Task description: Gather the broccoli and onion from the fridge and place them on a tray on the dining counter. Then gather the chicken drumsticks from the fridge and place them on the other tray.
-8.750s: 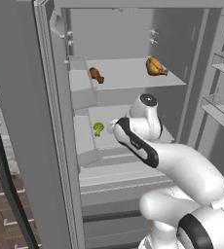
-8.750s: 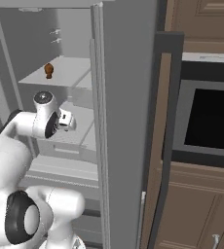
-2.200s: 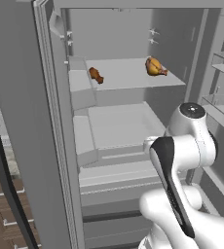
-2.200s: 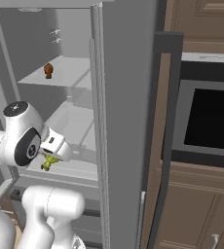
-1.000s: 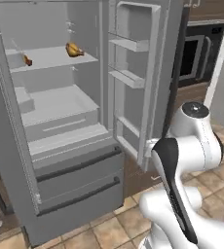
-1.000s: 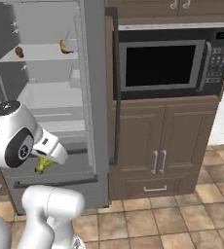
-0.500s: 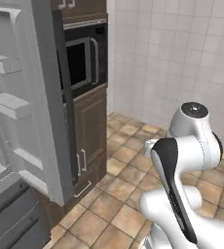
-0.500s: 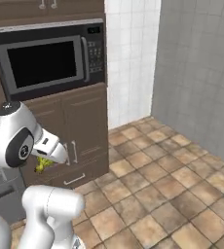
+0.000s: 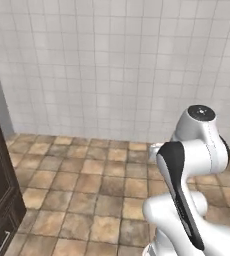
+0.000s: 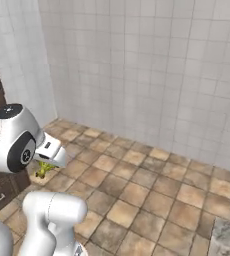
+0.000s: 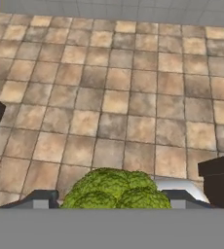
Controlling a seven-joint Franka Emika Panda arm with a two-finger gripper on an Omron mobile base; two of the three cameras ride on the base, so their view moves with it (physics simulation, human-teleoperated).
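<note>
Clamped wide on the broccoli (image 11: pixel 116 188) in the gripper (image 11: pixel 115 198) (carried low over tiled floor (image 11: pixel 133 97)), bound for a tray.

Colours on view
Bright green lumpy broccoli (image 11: pixel 116 190); mottled brown tiled floor (image 11: pixel 128 102); white tiled wall (image 9: pixel 112 65).

The base has swung from the fridge to a tiled wall (image 9: pixel 112 65).

Brown tiled floor (image 9: pixel 97 190) meeting a white tiled wall (image 9: pixel 112 70)
</note>
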